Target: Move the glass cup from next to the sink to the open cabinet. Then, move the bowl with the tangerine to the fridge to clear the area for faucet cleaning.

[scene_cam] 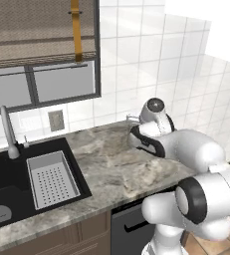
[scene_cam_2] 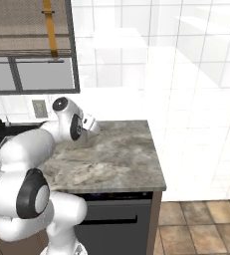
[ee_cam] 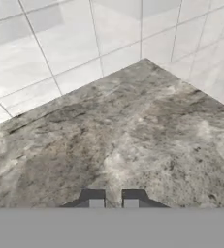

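In the left base view the arm point(scene_cam: 186, 149) is being held low over the marble counter point(scene_cam: 111, 164) right of the sink point(scene_cam: 17, 184), in the right base view it is being bent toward the wall, and in the hand view the gripper point(ee_cam: 113, 201) is being kept partly open with nothing in it, the cup's place being impossible to tell.

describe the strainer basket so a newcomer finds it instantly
Start at the black sink set into the marble counter under the window. The basket sits in the sink's right side, to the right of the faucet. It is the light grey rectangular tray with a perforated bottom.
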